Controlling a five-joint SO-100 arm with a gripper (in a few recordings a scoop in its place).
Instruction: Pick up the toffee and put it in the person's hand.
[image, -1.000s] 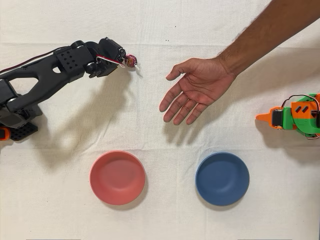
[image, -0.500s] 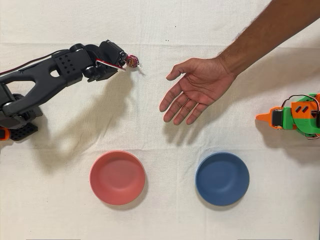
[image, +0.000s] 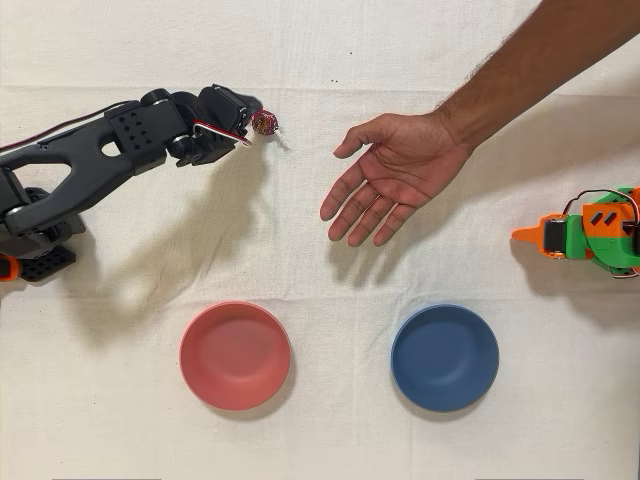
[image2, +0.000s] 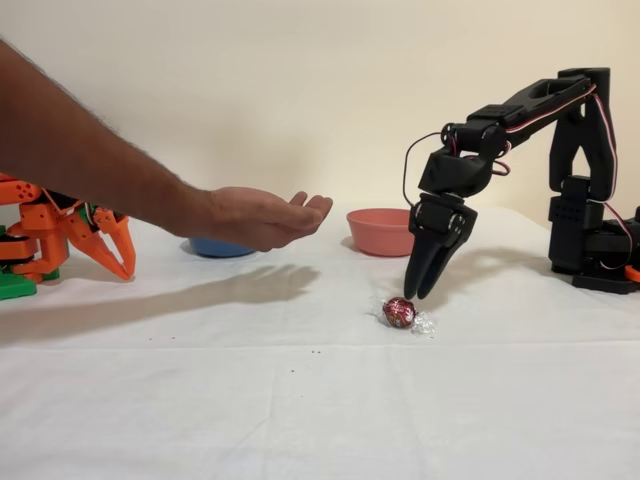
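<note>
Gripper (image2: 424, 293) hangs above the toffee (image2: 399, 312), fingers nearly closed, holding nothing. Toffee: light, foil-slick; best pinched across its round body

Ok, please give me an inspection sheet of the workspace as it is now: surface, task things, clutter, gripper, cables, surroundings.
Surface: white cloth over the table, slightly creased, a few dark specks.
Task things: toffee lies on the cloth; person's hand held palm up above the cloth, apart from the toffee.
Clutter: red bowl and blue bowl, both empty.
Gripper: black gripper points down just above the toffee, not holding it; the fingers are slightly open.
Cables: red and white wires along the black arm.
Surroundings: idle orange arm; plain wall.
</note>
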